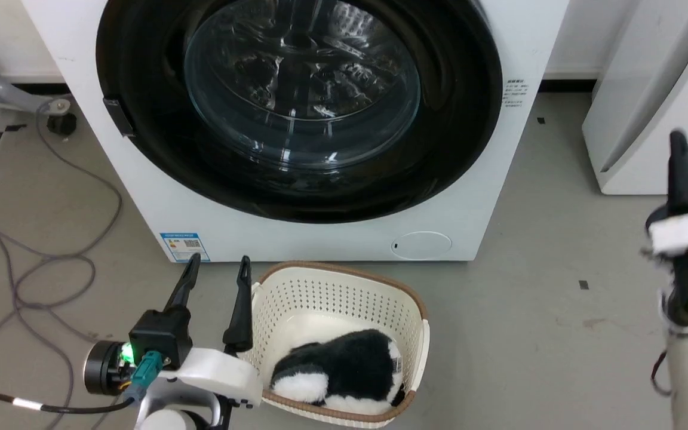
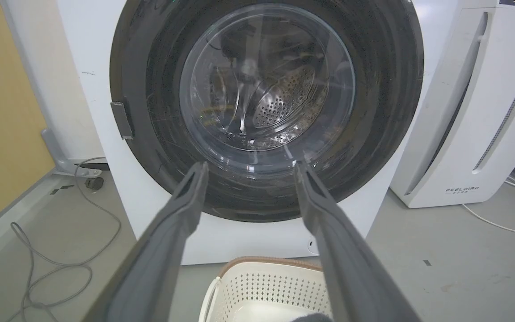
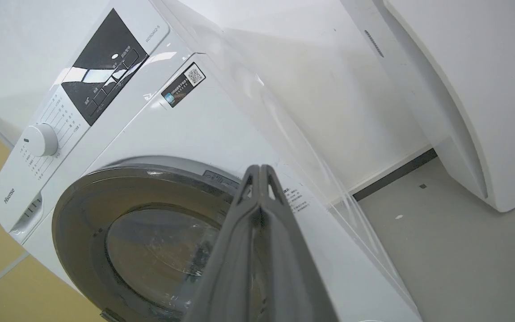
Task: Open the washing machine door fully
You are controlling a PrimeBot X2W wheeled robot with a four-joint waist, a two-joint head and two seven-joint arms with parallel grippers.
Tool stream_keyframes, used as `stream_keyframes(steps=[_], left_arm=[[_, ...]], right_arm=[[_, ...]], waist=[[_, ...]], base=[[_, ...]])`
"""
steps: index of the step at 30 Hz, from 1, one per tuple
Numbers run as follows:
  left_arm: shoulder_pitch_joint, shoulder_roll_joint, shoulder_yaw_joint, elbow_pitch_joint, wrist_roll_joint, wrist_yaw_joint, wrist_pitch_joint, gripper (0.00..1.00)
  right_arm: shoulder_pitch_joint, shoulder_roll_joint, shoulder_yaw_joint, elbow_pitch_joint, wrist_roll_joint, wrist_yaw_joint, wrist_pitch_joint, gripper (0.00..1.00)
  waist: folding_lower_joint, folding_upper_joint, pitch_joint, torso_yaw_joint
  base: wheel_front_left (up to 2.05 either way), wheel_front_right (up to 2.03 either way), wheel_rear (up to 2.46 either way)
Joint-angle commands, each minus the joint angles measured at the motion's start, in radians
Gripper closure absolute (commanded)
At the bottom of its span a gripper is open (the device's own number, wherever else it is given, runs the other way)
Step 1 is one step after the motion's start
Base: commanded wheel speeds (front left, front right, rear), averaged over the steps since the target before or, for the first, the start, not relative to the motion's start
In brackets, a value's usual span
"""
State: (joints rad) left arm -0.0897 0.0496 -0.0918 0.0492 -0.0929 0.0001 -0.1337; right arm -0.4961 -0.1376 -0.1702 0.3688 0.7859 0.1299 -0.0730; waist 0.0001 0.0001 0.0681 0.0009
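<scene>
Clearly the door is not yet open. At the far left, loose grey rubbery cables (image 1: 39,263) are lying in loops on the matt grey floor (image 1: 559,209). Just right of them the left gripper (image 1: 218,260) is hovering low and near, its two long dark fingers spread wide and holding nothing, pointing at the smooth white washing machine (image 1: 159,197).

The large round washing machine door (image 1: 299,101), a glossy black rim around a bulging clear glass bowl, is taking up most of the machine's front and seems to be sitting shut against it. A small dark rectangular tab (image 1: 118,116) is jutting from the rim's left edge; I am taking it for the hinge.

The step in hand looks like bringing the right gripper to the door's right edge. The right gripper is best placed, so it should be moving farther in to work at that edge, while the left stays low. The rim is slick, so a grip on the edge itself will be holding better than one on the curve. The pull should be following an arc, since the hinge is probably on the left.

Near the machine's foot a cream perforated plastic basket (image 1: 344,270) with a brown rim is holding a soft black-and-white plush (image 1: 344,364). Further right, the right gripper (image 1: 677,142) is hanging well apart from the door, fingers pressed together on nothing. At the far right a smooth white plastic appliance (image 1: 648,89) is standing.
</scene>
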Motion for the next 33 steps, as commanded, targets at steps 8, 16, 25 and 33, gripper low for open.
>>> stream_keyframes(steps=[8, 16, 25, 33], left_arm=[[-0.044, 0.001, -0.022, -0.026, -0.017, 0.006, -0.024, 0.0], [-0.057, 0.001, -0.037, -0.037, -0.021, 0.003, -0.041, 0.0], [-0.085, 0.001, -0.052, -0.053, -0.028, 0.001, -0.06, 0.0], [-0.126, 0.001, -0.068, -0.07, -0.036, 0.006, -0.076, 0.0]], right_arm=[[-0.247, -0.075, -0.007, 0.182, 0.124, 0.001, 0.089, 1.0], [-0.469, -0.123, 0.046, 0.385, 0.168, 0.001, 0.209, 1.0], [-0.708, -0.135, 0.137, 0.557, 0.182, 0.001, 0.376, 1.0], [-0.866, -0.111, 0.214, 0.639, 0.206, 0.001, 0.524, 1.0]], waist=[[-0.0001, -0.0001, 0.039, 0.01], [-0.0001, -0.0001, 0.062, 0.012], [-0.0001, -0.0001, 0.112, 0.025], [-0.0001, -0.0001, 0.182, 0.039]], base=[[0.0, 0.0, 0.0], [0.0, 0.0, 0.0], [0.0, 0.0, 0.0], [0.0, 0.0, 0.0]])
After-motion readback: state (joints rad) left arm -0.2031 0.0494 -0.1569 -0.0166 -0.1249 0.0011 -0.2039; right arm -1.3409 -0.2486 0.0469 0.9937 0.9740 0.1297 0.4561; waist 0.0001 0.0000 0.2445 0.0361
